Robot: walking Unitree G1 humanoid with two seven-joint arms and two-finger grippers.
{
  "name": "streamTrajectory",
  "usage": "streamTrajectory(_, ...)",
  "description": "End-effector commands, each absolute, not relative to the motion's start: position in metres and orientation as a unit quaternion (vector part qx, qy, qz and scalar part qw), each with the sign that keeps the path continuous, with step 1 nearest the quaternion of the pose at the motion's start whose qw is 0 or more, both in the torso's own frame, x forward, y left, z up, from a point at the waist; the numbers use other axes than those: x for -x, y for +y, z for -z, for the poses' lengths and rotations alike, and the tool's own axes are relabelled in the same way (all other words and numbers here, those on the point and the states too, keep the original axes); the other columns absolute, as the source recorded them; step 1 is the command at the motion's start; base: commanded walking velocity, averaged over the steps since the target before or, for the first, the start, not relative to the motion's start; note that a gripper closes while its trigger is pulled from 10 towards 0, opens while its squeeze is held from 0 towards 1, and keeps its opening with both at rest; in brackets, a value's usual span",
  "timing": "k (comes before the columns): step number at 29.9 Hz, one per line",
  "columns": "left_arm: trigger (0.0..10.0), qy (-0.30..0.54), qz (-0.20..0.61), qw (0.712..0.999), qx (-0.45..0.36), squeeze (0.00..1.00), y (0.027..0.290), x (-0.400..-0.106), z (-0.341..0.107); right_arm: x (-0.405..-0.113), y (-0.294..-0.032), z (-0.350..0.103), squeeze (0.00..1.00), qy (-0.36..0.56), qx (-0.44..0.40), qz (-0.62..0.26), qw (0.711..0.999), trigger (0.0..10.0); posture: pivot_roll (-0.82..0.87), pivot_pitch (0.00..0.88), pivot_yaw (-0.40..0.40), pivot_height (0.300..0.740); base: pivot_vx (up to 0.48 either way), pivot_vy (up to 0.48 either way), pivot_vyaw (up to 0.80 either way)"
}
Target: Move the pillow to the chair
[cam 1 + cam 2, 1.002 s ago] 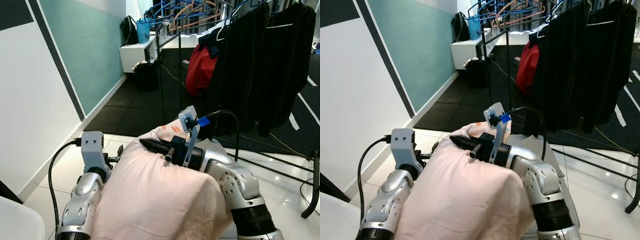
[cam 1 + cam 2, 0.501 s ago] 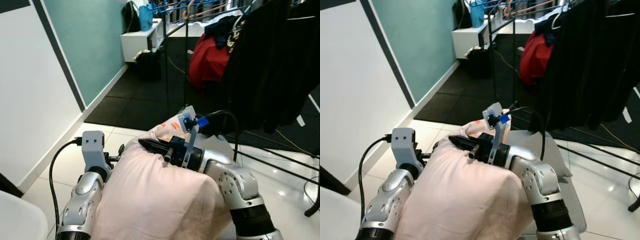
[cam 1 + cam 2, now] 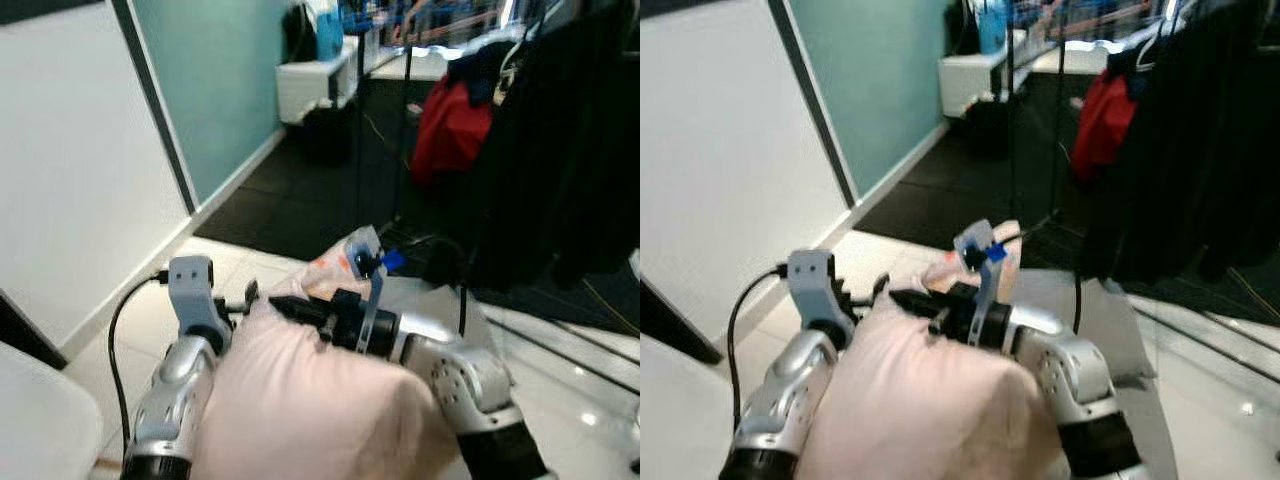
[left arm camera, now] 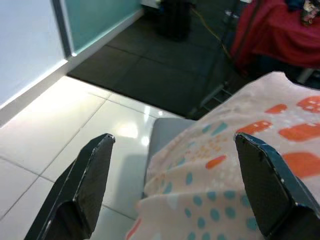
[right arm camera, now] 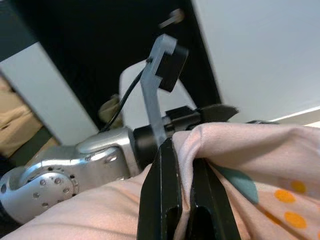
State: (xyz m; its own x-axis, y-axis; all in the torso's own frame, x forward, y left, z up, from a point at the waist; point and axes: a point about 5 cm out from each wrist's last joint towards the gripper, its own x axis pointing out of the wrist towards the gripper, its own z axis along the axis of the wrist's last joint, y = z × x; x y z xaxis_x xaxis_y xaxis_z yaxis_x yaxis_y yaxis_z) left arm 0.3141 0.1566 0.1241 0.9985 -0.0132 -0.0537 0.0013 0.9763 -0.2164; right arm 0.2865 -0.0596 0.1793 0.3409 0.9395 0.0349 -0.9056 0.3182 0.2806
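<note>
A pale pink pillow [image 3: 310,400] with a dotted orange and teal side [image 4: 235,200] is carried between my two arms, in front of my chest. My right gripper [image 3: 283,304] lies across the pillow's top, shut on a fold of its fabric; in the right wrist view the gripper [image 5: 182,156] pinches the pink cloth. My left gripper [image 3: 244,298] presses against the pillow's left side. In the left wrist view this gripper [image 4: 173,139] is open, its fingers wide apart with the pillow's edge between them. A white rounded surface [image 3: 35,415], possibly the chair, shows at the lower left.
A white and teal wall [image 3: 90,180] runs along the left. A metal clothes rack [image 3: 405,110] with dark garments [image 3: 560,150] and a red one [image 3: 455,130] stands ahead on black flooring. A grey pad [image 3: 1120,325] lies on the white tiles below the pillow.
The camera has swung, so the wall and rack have shifted right in the picture, which is now blurred. Both arms keep the same hold on the pillow.
</note>
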Motion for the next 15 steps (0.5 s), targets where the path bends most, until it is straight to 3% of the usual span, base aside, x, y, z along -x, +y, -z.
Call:
streamTrajectory(1,10.0,0.045,-0.020,0.992,0.115,0.00,0.166,-0.311,-0.116,-0.279,-0.047,-0.194,0.00,0.025,-0.113,-0.605,0.788,10.0,-0.21,0.026,0.021,0.729,0.000,0.341,0.64)
streamTrajectory(6,10.0,0.048,-0.026,0.992,0.113,0.00,0.167,-0.310,-0.114,-0.281,-0.049,-0.192,0.00,0.028,-0.101,-0.600,0.793,10.0,-0.21,0.016,0.005,0.729,-0.280,0.392,0.65)
streamTrajectory(15,10.0,0.035,-0.052,0.991,0.114,0.00,0.174,-0.305,-0.114,-0.296,-0.059,-0.182,0.00,0.043,-0.066,-0.557,0.827,10.0,-0.19,0.000,-0.046,0.729,0.000,0.000,0.65)
